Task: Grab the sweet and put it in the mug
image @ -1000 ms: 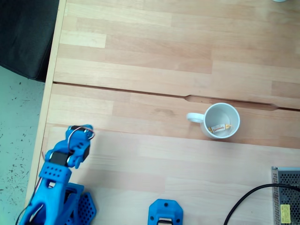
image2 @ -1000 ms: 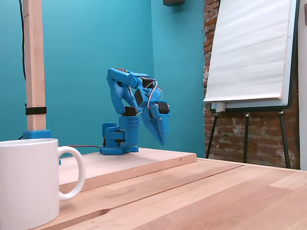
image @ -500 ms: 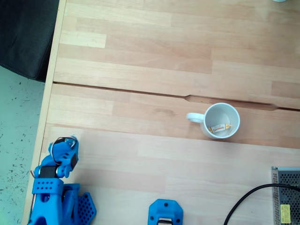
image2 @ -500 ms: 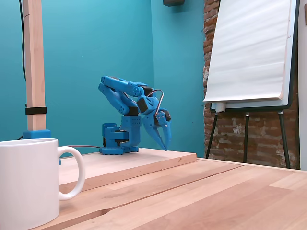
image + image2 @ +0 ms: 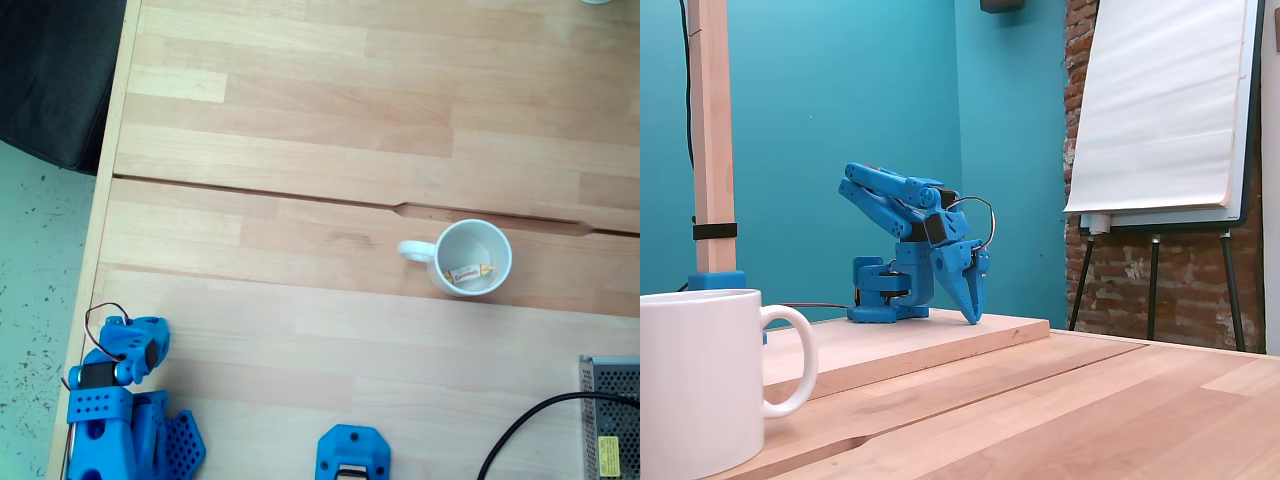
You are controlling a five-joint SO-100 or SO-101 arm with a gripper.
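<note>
Folding arm: the blue arm sat low at the bottom left corner of the table [image 5: 300, 200] in the top-down fixed view, with the gripper [image 5: 971, 312] pointing down at the raised board in the side fixed view.
Gripper state: its fingers looked drawn together with nothing between them, though the side view was too small for certainty.
Mug: the mug [image 5: 470, 258] stood upright, right of centre, its handle pointing left in the top-down view; it loomed at the near left in the side view [image 5: 700, 380].
Sweet: the sweet [image 5: 471, 272] lay inside the mug, on its bottom, long axis running roughly left to right.
Key relation: the sweet lay well apart from the gripper, to the right and farther up the table.
Judgement: the placing looked done.
</note>
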